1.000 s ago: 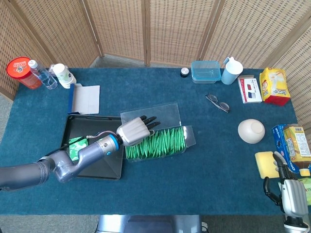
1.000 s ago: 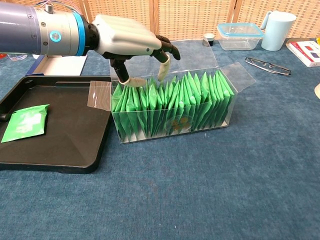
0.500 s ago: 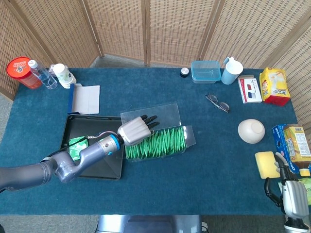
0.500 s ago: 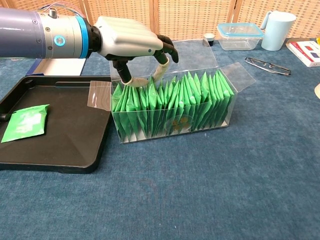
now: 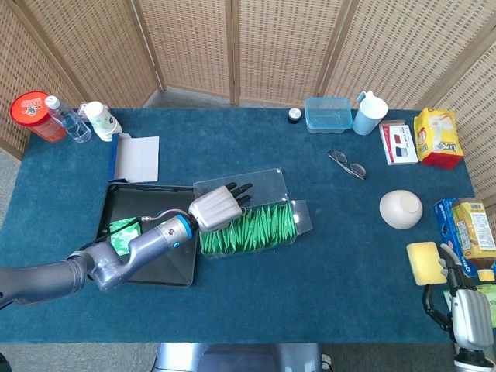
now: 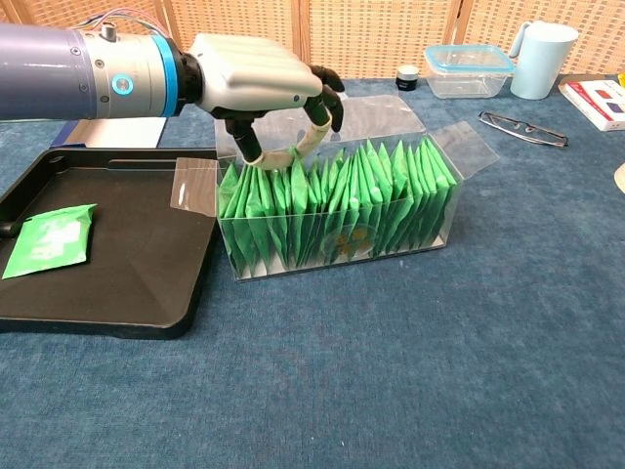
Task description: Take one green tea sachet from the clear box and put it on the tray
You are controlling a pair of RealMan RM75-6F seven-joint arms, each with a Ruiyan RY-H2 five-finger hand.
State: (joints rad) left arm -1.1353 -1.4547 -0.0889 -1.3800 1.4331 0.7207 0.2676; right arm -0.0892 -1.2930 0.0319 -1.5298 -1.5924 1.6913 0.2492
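We held the left hand [image 6: 264, 93] over the clear box [image 6: 337, 210], fingers curled down among the green tea sachets [image 6: 332, 200] — whether one was pinched we could not tell. Step: picking. Next move, in our judgement — pinch one sachet, lift, carry it to the tray [image 6: 127, 283].

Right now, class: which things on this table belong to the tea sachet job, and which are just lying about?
Job things:
left hand
clear box
green tea sachets
tray

Lying about:
glasses
lidded tub
blue jug
white bowl
red-lidded jar
yellow sponge
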